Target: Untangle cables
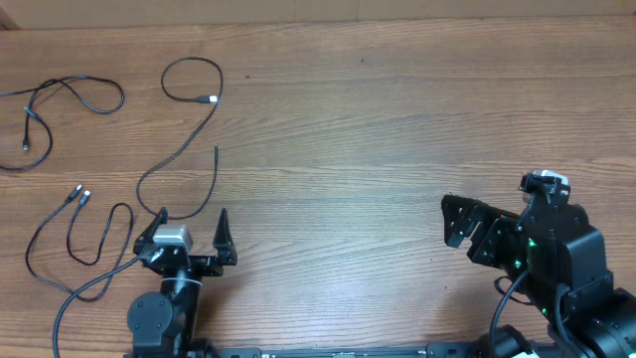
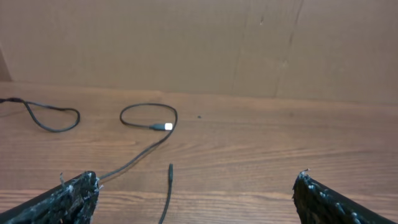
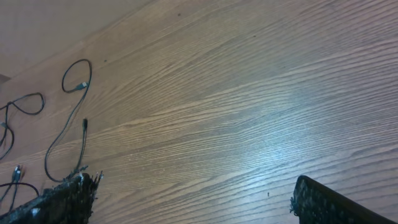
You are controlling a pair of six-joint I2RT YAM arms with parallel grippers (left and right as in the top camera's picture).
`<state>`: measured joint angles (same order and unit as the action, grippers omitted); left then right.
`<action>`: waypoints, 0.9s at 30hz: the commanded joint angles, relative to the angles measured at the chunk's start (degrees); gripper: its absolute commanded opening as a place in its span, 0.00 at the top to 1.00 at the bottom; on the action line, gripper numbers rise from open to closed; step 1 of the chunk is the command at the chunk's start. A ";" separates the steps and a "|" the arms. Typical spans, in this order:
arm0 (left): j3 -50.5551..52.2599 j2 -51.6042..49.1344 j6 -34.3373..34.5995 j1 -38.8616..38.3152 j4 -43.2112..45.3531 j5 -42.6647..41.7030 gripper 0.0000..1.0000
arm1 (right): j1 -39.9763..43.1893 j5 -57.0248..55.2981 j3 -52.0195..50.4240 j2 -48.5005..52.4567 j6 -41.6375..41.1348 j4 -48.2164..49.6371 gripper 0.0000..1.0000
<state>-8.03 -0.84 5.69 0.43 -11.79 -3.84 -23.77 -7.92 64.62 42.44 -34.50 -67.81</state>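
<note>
Three thin black cables lie on the left of the wooden table. One curls at the far left (image 1: 75, 89). A second cable (image 1: 184, 139) has a loop with a silver plug (image 1: 207, 99) and a black end (image 1: 216, 151). The third cable (image 1: 99, 239) loops at the lower left, with two small plugs (image 1: 79, 192). My left gripper (image 1: 192, 221) stands open just in front of the second cable's lower bend, and the black end (image 2: 170, 168) lies beyond its fingers, held by neither. My right gripper (image 1: 449, 221) is open over bare wood, far from every cable.
A brown wall (image 2: 199, 43) rises behind the table's far edge. The table (image 1: 397, 119) shows bare wood from its middle across to the right. The two arm bases sit at the front edge, left (image 1: 159, 318) and right (image 1: 566, 298).
</note>
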 commanded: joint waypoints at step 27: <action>7.80 0.70 0.70 0.28 7.61 1.09 0.00 | -0.24 -0.61 1.03 -0.15 -0.20 0.15 0.00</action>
<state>-0.78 -0.84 5.80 0.43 -4.45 -3.18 -23.77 -7.90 64.62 42.44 -34.52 -67.81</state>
